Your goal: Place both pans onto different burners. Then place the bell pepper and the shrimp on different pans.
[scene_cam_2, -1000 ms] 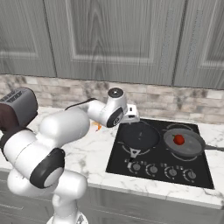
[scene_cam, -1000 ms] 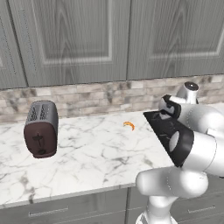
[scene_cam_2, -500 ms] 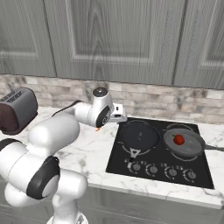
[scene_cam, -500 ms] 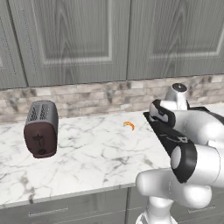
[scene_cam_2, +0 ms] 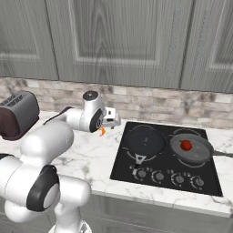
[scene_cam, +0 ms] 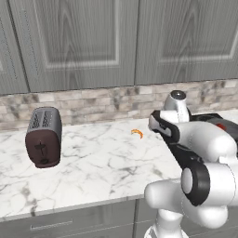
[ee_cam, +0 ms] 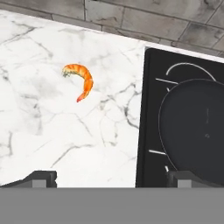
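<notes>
A: Where is the shrimp [ee_cam: 79,80] lying right now?

B: It is lying on the white marble counter [ee_cam: 65,135], alone and untouched. In the hand view it is sitting toward ten o'clock from the centre, curved like a crescent. In the left base view the shrimp [scene_cam: 136,134] is showing as a small orange curl near the brick backsplash [scene_cam: 93,102], just at nine o'clock of the robot's hand.

A: And the pepper?

B: The bell pepper [scene_cam_2: 185,145] is resting inside the dark grey pan [scene_cam_2: 193,149], which is sitting on a burner at the three o'clock side of the black cooktop [scene_cam_2: 123,168]. Its handle is pointing toward three o'clock.

A: The other pan?

B: The black pan [scene_cam_2: 145,141] is sitting on the neighbouring burner, at nine o'clock of the grey one, with nothing showing in it. Its handle is pointing toward six o'clock, at the knob dials [scene_cam_2: 166,175]. In the hand view the same black pan [ee_cam: 197,127] is lying at three o'clock, well apart from the shrimp.

A: What is the gripper [ee_cam: 113,177] doing?

B: It is hovering above the counter with its jaws spread wide and nothing between them; the two dark fingertips [ee_cam: 41,177] are standing far apart at the bottom of the hand view. In the right base view the gripper [scene_cam_2: 110,119] is hanging beside the cooktop's nine o'clock edge.

A: Anything else around?

B: A dark toaster [scene_cam: 43,137] is standing on the counter at nine o'clock, well apart from the shrimp, under the grey cabinets [scene_cam: 93,42].
</notes>
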